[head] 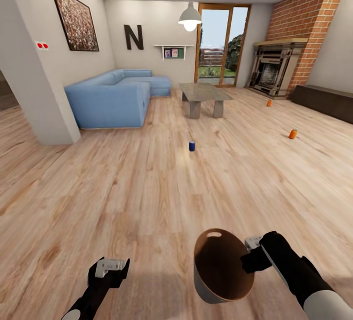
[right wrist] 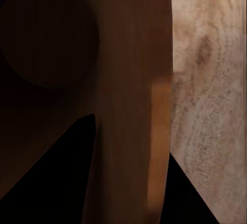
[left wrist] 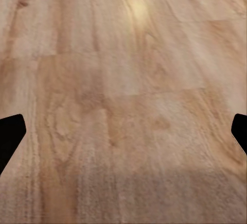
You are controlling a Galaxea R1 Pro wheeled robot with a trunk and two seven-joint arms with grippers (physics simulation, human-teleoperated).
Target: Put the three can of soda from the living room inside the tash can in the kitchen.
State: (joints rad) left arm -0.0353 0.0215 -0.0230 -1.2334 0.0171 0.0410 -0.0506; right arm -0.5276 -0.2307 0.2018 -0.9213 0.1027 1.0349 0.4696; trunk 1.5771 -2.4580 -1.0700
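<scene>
Three cans stand on the wood floor (head: pixel 147 187) of the living room: a blue can (head: pixel 192 146) near the middle of the head view, an orange can (head: pixel 292 134) out at about two o'clock from it, and a far orange can (head: pixel 268 103) beyond that, near the brick fireplace (head: pixel 277 69). All three are upright and well apart from one another. The bin (head: pixel 218 271) hangs low at about five o'clock in the head view, tilted so its brown inside and handle slot face up, and the right tool (head: pixel 248 253) is clamped on its rim, one finger inside the wall. The left tool (head: pixel 113 267) hangs at seven o'clock with its fingers spread wide over bare floor, nothing between them. Past the blue can stands the coffee table (head: pixel 204 93), with the blue sofa (head: pixel 115 96) at its nine o'clock.
</scene>
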